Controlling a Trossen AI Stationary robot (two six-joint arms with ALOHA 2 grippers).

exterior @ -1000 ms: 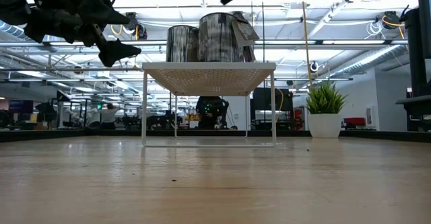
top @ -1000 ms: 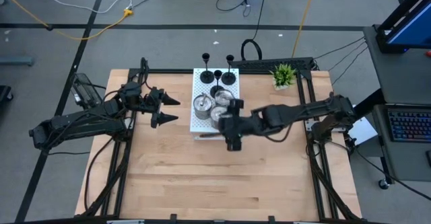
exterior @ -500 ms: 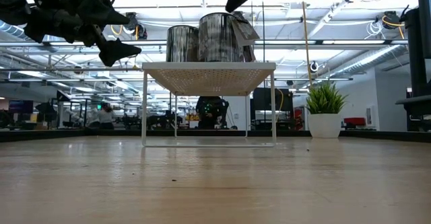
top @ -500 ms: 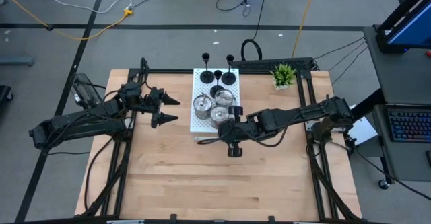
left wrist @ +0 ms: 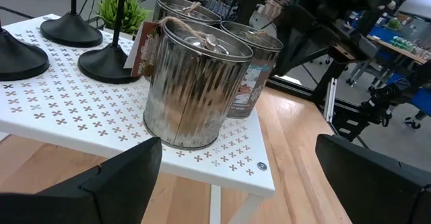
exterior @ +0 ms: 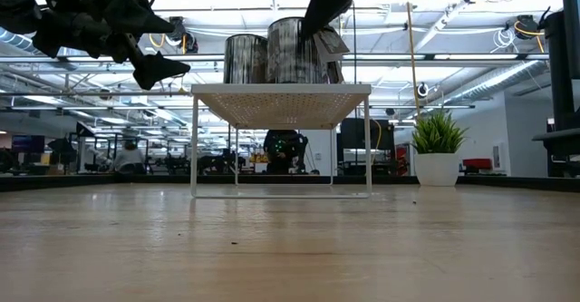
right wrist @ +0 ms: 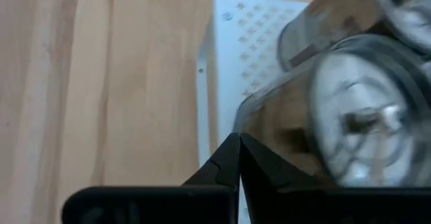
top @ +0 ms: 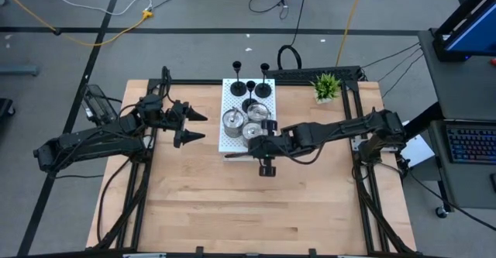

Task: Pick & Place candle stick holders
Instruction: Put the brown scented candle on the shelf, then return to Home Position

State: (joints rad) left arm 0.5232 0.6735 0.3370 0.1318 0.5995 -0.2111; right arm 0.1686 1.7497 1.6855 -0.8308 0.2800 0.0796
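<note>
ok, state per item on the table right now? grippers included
left gripper: open, empty, left of the white board
right gripper: shut, empty, beside the silver cans
silver cans: three, upright on the board
black holders: three, upright on the board's far part
white board: level on its legs
potted plant: upright, far right corner

Three candle stick holders [top: 249, 115] and three silver cans stand on the board [top: 229, 135], with the plant [top: 326, 86] to its right.

From my right wrist, the silver cans [right wrist: 350, 116] blur and run off the edge above the board [right wrist: 232, 62]; my closed fingers [right wrist: 232, 160] cover its edge.
</note>
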